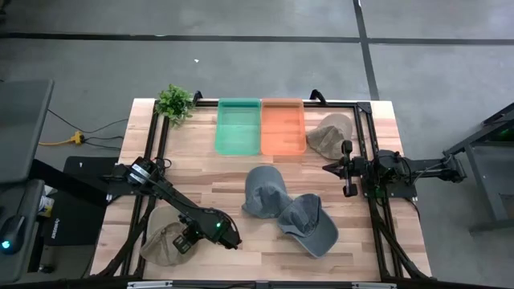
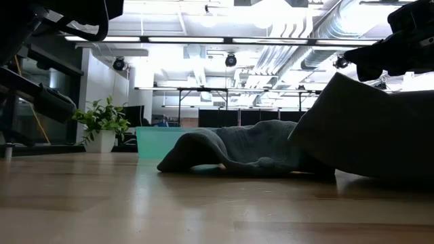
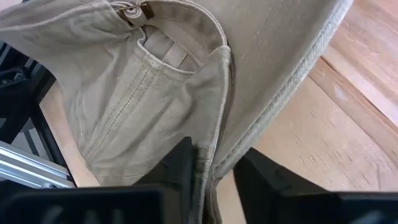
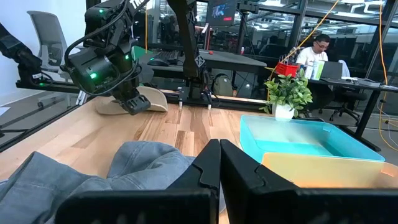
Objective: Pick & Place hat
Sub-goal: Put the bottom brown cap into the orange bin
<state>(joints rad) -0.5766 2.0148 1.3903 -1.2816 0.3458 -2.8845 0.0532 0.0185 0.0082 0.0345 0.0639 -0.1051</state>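
Khaki hat (image 3: 186, 81) edge sits pinched between left claw (image 3: 214, 171) fingers.

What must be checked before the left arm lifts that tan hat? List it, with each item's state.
1. Left gripper astride the tan hat edge: ok, a fold of fabric sits between the fingers in the left wrist view.
2. Grip fully closed on the fabric: cannot tell, the fingers look close but the pinch is not plainly shown.
3. Right gripper out of the way: ok, it is shut and waits at the table's right side.
4. Lift path clear: ok, the two grey hats lie apart from the tan hat.
5. Green bin free to receive: ok, nothing shows inside it.
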